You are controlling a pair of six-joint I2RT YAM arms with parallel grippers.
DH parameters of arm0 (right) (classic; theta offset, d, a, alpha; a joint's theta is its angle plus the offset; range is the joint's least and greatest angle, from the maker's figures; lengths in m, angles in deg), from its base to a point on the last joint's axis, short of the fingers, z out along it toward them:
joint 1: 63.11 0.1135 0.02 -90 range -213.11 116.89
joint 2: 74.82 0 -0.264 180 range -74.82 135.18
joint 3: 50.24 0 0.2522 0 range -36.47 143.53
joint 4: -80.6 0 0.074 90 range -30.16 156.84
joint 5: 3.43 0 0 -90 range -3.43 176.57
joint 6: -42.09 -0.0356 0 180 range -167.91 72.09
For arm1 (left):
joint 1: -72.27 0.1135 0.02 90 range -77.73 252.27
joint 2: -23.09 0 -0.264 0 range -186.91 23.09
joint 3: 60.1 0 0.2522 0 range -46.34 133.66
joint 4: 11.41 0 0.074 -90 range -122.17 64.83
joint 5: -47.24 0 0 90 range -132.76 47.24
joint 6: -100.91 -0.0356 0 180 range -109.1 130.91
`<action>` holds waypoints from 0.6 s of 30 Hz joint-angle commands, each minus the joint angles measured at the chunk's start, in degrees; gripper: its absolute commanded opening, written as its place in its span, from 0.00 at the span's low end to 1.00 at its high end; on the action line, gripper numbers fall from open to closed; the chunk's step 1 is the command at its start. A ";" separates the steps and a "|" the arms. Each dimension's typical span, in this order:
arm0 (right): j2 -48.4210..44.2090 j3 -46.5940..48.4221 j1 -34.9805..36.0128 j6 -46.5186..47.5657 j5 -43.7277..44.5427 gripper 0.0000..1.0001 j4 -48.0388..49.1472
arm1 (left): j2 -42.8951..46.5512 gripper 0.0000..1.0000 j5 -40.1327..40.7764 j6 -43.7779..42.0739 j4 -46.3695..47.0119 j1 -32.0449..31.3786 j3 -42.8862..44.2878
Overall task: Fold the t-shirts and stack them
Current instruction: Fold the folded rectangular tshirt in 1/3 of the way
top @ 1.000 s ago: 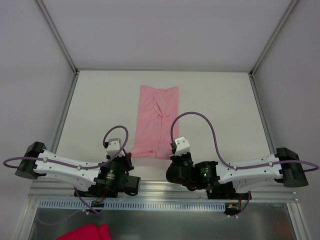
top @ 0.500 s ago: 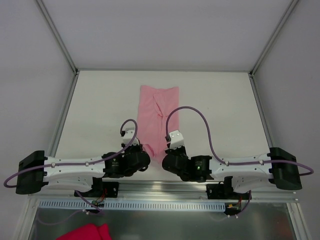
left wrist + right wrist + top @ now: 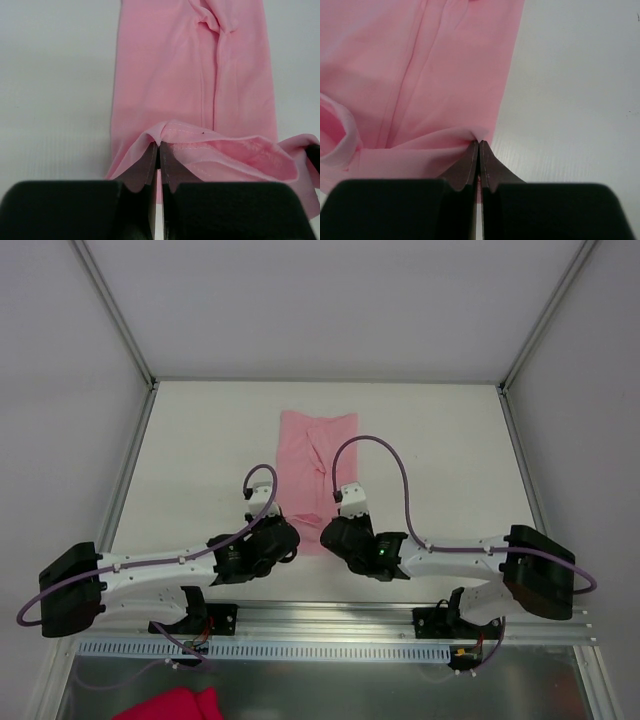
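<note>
Spanning the workspace, the white table (image 3: 450, 460) carries the pale pink t-shirt (image 3: 316, 455) at centre. A magenta cloth (image 3: 170, 707) lies beyond the near rail. The left gripper (image 3: 159, 147) and right gripper (image 3: 479, 145) each pinch the near hem, now carried farther forward than a second ago.

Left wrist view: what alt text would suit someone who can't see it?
The left gripper is shut on the near hem of a pale pink t-shirt, bunching it up. The rest lies as a long strip on a white table.
</note>
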 commanded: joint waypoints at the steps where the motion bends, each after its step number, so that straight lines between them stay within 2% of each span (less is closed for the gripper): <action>1: 1.92 2.45 -2.92 2.60 -1.76 0.01 4.70 | -1.70 0.00 -1.75 -2.72 3.10 2.92 1.38; 10: 9.39 7.89 -9.34 8.48 -7.74 0.01 9.54 | -9.07 0.00 -7.90 -6.49 11.53 10.31 1.20; 18: 10.98 11.94 -11.63 10.42 -10.55 0.01 9.10 | -13.39 0.00 -11.16 -9.92 14.79 13.83 3.84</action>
